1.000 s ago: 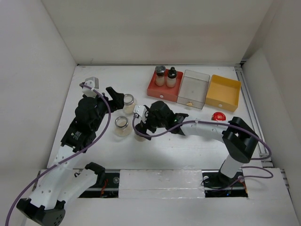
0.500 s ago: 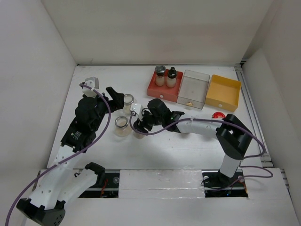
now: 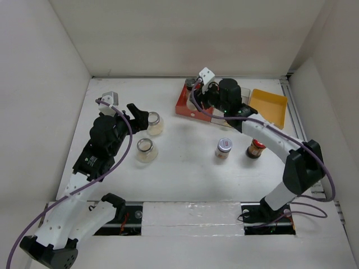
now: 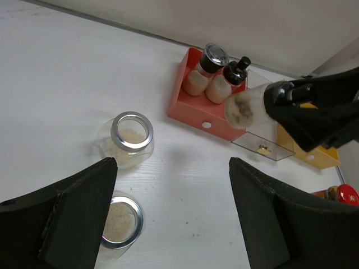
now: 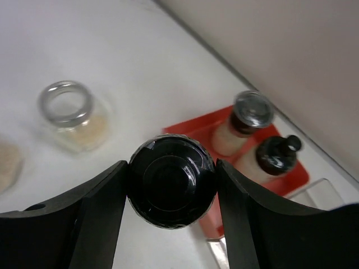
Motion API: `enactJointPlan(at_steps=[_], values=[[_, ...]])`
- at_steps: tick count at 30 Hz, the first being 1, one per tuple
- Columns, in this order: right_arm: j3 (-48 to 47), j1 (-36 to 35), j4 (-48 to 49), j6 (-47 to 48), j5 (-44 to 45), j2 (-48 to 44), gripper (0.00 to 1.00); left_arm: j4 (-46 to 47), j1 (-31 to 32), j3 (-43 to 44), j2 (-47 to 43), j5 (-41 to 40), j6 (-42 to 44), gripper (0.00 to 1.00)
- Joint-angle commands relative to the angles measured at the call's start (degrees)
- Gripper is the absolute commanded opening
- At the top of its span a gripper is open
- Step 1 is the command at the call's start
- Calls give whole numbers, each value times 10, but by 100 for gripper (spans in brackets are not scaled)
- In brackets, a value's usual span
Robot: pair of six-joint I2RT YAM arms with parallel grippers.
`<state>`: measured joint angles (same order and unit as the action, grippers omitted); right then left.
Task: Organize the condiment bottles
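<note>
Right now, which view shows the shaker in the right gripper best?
Left wrist: the held shaker shows its clear body with pale powder, near the red tray. Right wrist shows only its black cap, clamped in the right gripper. Top external: the gripper hides its cap, but much of its body shows.

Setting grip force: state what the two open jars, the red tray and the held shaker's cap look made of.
Far jar and near jar: likely clear glass, see-through walls, shiny metal-looking rims. Red tray: probably matte plastic, uniform colour, moulded hole. Shaker cap: apparently glossy black plastic, faceted edge.
</note>
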<state>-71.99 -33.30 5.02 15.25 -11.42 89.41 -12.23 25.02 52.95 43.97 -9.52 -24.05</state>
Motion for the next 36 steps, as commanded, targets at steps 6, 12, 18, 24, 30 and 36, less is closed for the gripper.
enactJointPlan(at_steps=[6, 12, 18, 24, 30, 36], values=[[-90, 82, 70, -19, 23, 97, 44, 23, -2, -2, -6, -1, -1, 77], [-106, 95, 76, -19, 18, 148, 44, 23, -2, -2, -6, -1, -1, 77], [-101, 95, 76, -31, 6, 183, 44, 23, -2, -2, -1, -1, -1, 77], [-89, 95, 76, -43, 1, 206, 52, 23, -2, -2, 4, -1, -1, 77], [-89, 95, 70, -43, 13, 183, 85, 23, -2, -2, 4, -1, -1, 81], [-65, 95, 70, -37, 24, 99, 95, 23, -2, -2, 4, -6, -1, 92]])
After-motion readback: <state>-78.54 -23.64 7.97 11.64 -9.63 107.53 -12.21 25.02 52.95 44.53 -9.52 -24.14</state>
